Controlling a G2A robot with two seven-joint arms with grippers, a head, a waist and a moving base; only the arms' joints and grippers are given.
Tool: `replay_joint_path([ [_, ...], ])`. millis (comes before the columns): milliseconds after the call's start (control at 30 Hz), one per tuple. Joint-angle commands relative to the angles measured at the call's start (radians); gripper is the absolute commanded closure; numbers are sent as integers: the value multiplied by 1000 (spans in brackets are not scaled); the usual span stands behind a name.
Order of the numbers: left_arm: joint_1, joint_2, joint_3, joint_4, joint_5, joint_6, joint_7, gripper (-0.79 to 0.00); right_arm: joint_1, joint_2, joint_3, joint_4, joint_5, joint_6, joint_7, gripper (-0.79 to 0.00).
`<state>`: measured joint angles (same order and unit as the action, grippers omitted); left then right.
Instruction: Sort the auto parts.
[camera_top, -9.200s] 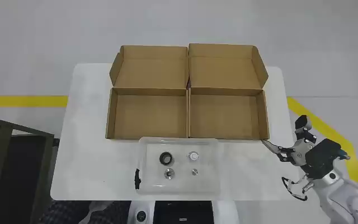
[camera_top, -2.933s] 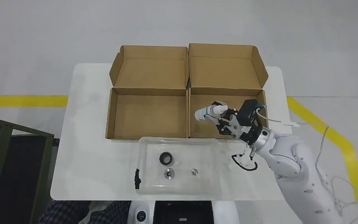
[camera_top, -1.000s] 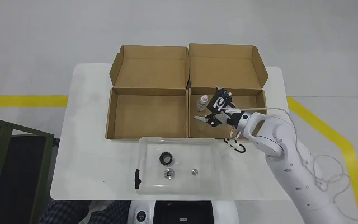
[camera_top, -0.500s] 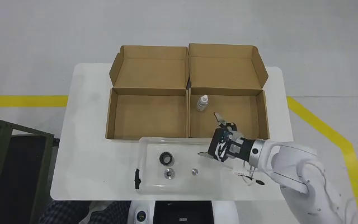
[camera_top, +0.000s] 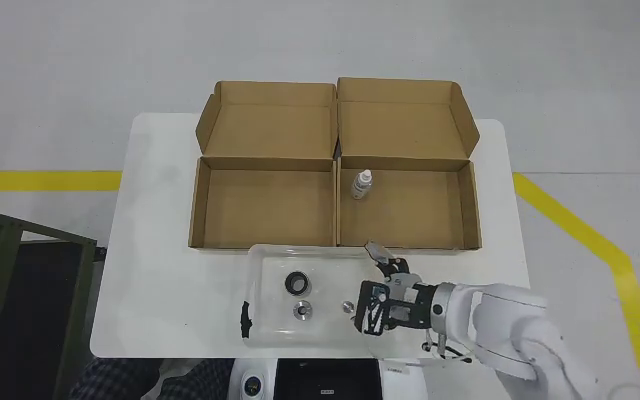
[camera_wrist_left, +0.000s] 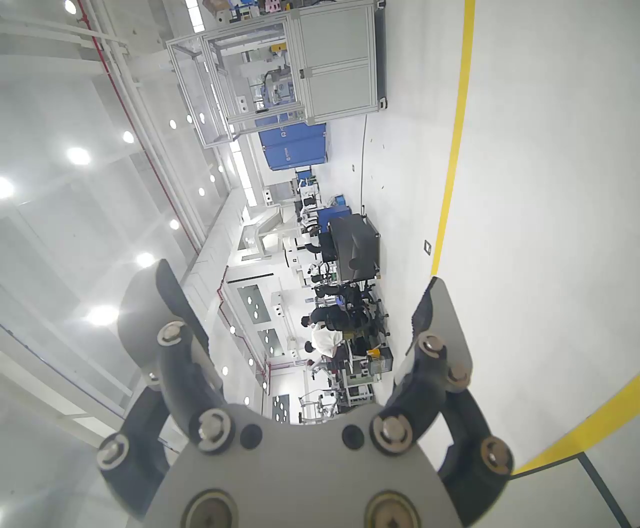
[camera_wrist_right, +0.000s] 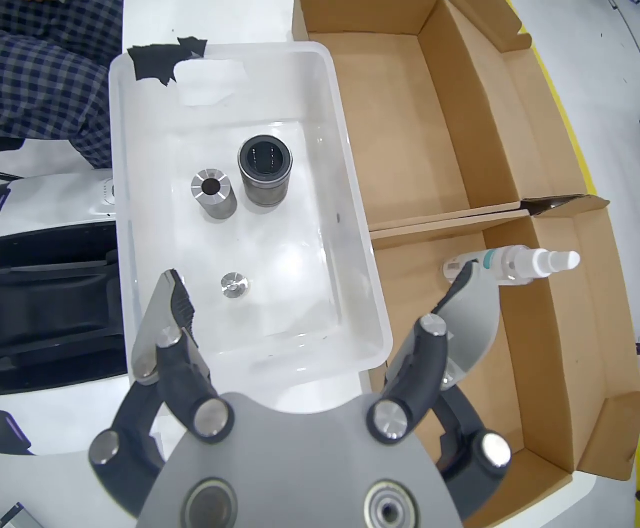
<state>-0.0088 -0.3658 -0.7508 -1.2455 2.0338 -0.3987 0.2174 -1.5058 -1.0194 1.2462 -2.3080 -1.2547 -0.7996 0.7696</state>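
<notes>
The bottle (camera_top: 362, 184) is now standing in the box (camera_top: 420, 212); the open, empty right claw (camera_wrist_right: 322, 277) is returning over the tray (camera_top: 262, 252) for the next part.

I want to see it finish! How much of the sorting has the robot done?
One done: the small white spray bottle sits in a brown cardboard box. Nothing is in hand; the right gripper hangs open over the clear plastic tray. Three left there: a dark cylindrical bearing, a grey metal bushing and a small silver stud.

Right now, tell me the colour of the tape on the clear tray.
Black tape, clearest in the right wrist view.
</notes>
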Motion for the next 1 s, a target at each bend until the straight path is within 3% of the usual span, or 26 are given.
replay_joint_path([
  [0, 0, 0, 0, 0, 0, 0, 0, -785, -5, 0, -16, 5, -33, 11, -11, -785],
  [400, 0, 0, 0, 0, 0, 0, 0, -785, -10, -2, -128, 56, -203, 51, -65, -785],
  [967, 0, 0, 0, 0, 0, 0, 0, -785, 61, -12, -235, 150, -241, 51, 22, -763],
])
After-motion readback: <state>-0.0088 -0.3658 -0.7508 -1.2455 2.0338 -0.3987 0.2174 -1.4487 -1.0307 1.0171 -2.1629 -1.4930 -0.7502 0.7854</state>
